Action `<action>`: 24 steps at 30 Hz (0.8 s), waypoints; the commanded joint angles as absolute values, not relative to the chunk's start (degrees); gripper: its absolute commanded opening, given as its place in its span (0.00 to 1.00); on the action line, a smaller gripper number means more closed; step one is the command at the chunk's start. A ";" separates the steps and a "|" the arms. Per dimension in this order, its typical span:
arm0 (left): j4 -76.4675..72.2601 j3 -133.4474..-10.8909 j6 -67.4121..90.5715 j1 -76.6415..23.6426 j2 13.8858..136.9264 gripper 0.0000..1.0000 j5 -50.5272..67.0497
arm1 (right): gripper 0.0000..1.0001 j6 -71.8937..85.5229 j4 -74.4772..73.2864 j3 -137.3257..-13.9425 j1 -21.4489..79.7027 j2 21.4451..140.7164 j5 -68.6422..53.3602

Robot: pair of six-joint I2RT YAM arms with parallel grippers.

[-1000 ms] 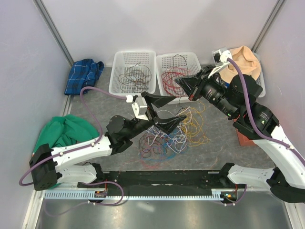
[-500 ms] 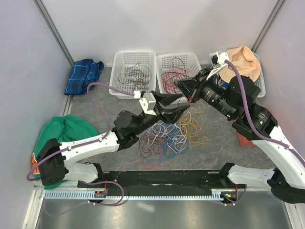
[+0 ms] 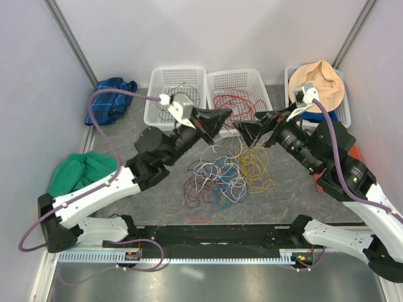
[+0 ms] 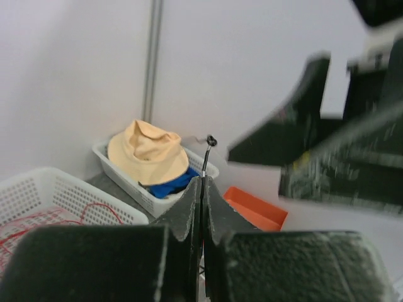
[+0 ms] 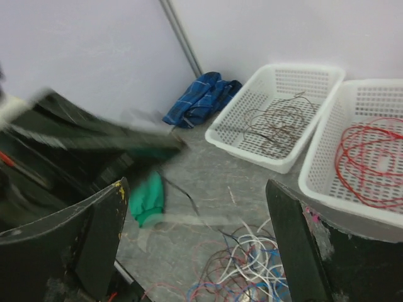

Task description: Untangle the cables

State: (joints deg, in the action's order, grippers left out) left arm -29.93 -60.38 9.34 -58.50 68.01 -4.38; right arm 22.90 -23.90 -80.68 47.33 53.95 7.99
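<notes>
1. Many thin cables (image 3: 220,176) heaped in one loose tangle mid-worktop, with blue, white, yellow and purple loops crossing.
2. Behind, already sorted: brown cables (image 3: 179,97) in one white basket (image 3: 149,100), red cables (image 3: 230,100) in the next basket (image 3: 236,72).
3. Just changed: left end effector (image 3: 227,116), spread high over the tangle a second ago, now raised and clenched on a dark cable (image 4: 206,154), tip poking above the fingers.
4. Right end effector (image 3: 247,131), clenched a second ago, now released, jaws wide, almost nose to nose with the left.
5. Reads as a handover: leaves one strand with the left and frees the right for another pick.
6. Around: tan hat (image 3: 321,82) in a third basket (image 4: 135,187), blue cloth (image 3: 108,99) far left, green cloth (image 3: 79,173) nearer.
7. In the way: both arms crowded above the heap. Cannot tell whether the held strand trails back into the tangle; could drag neighbours if so.
</notes>
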 commanded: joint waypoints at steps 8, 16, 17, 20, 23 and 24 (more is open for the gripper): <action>-5.63 -81.03 11.07 -56.78 63.46 0.02 -8.35 | 0.98 21.88 -14.24 -63.38 47.46 41.04 8.27; -4.57 -81.30 11.87 -56.69 62.32 0.02 -7.56 | 0.95 23.03 -5.20 -58.80 47.46 45.43 1.33; -4.57 -81.30 11.52 -56.78 62.31 0.02 -7.56 | 0.94 23.11 -4.75 -58.71 47.46 45.96 0.71; -4.31 -81.82 10.38 -56.69 62.14 0.02 -7.91 | 0.91 23.82 -3.87 -57.57 47.37 46.85 0.17; -3.17 -83.40 8.10 -56.69 63.28 0.02 -11.58 | 0.90 25.04 -3.78 -54.41 47.46 45.97 1.49; -1.42 -85.24 7.48 -56.60 63.89 0.02 -12.99 | 0.90 25.48 -3.78 -53.27 47.46 45.36 2.19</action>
